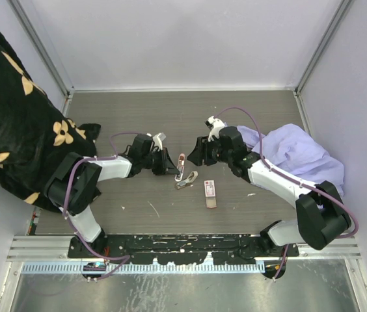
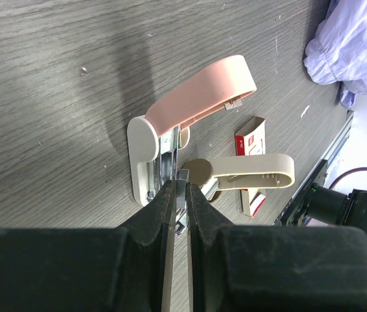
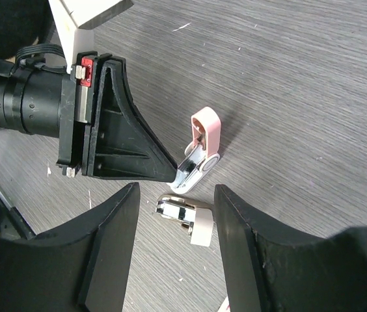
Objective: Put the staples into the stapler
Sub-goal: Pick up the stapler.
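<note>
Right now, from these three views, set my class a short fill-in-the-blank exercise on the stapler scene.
The left hand is ___ on a strip of staples. The right hand stands ___. The staple box lies on the ___. The stapler's lifted top is ___.
Missing words: shut; open; table; pink.

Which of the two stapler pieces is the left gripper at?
The pink-topped piece: the left gripper is shut on a strip of staples beside the metal rail below its pink arm. The beige piece lies loose beside it, with no gripper touching it.
</note>
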### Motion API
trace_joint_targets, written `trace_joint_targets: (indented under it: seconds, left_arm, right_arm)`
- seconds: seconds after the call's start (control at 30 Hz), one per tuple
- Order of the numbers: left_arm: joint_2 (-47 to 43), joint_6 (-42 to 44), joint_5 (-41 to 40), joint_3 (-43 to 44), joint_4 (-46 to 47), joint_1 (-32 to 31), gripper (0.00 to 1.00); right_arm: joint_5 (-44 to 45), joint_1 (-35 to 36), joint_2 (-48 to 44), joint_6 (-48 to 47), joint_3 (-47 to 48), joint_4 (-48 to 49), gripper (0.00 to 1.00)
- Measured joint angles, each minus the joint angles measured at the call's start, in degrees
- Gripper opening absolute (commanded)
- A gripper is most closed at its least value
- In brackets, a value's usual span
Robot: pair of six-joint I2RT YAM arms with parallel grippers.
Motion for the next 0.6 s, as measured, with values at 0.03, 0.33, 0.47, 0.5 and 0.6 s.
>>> trace_joint_targets:
  seconds: [0.03, 0.33, 0.47, 0.5, 0.6]
  left_arm:
    - [0.0, 0.0, 0.0, 0.0, 0.02, 0.0, 0.11]
    - [-4.92, -1.49, 3.61, 0.0, -3.34, 0.0, 0.11]
    - [-10.93, -2.16, 7.52, -0.11, -6.95, 0.28, 0.11]
    - [-12.74, -2.43, 9.44, -0.13, -8.41, 0.46, 0.11]
    - [-14.8, -2.64, 12.39, -0.15, -10.6, 0.79, 0.11]
  right_arm:
    - [-0.07, 0.0, 0.0, -0.04, -0.04, 0.02, 0.57]
    - [-8.79, 0.57, -6.88, -7.85, -3.26, -0.46, 0.62]
    - [-10.05, 2.32, -9.75, -12.57, -2.25, -1.68, 0.63]
    - [-9.46, 3.15, -9.57, -13.66, -1.62, -2.43, 0.63]
    - [-6.05, 7.74, -8.09, -16.7, 0.31, -5.6, 0.65]
